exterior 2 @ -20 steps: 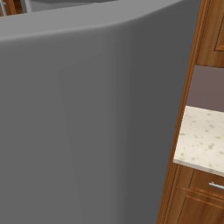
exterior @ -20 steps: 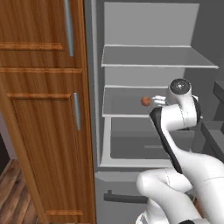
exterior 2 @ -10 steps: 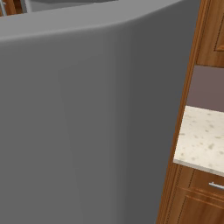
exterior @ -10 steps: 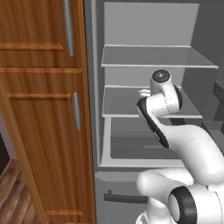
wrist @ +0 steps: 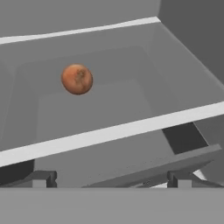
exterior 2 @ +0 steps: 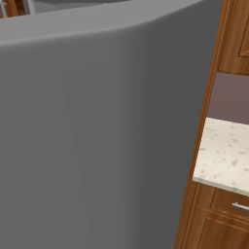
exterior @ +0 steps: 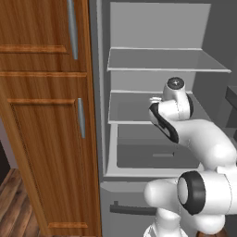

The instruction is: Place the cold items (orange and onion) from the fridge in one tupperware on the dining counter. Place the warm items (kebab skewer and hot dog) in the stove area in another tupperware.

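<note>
looking along the hand, i see the gripper (wrist: 111, 178) with its jaws spread wide and holding nothing. the onion (wrist: 77, 79) sits toward the back of a fridge shelf (wrist: 109, 131), well apart from the fingertips (wrist: 40, 179).

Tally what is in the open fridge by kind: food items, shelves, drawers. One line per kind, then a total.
Food items: 1, a round orange-brown item lying on the middle shelf; orange or onion, I cannot tell.
Shelves: 2, the upper shelf and the middle shelf.
Drawers: 1, the drawer below the shelves.
Total: 4.
</note>
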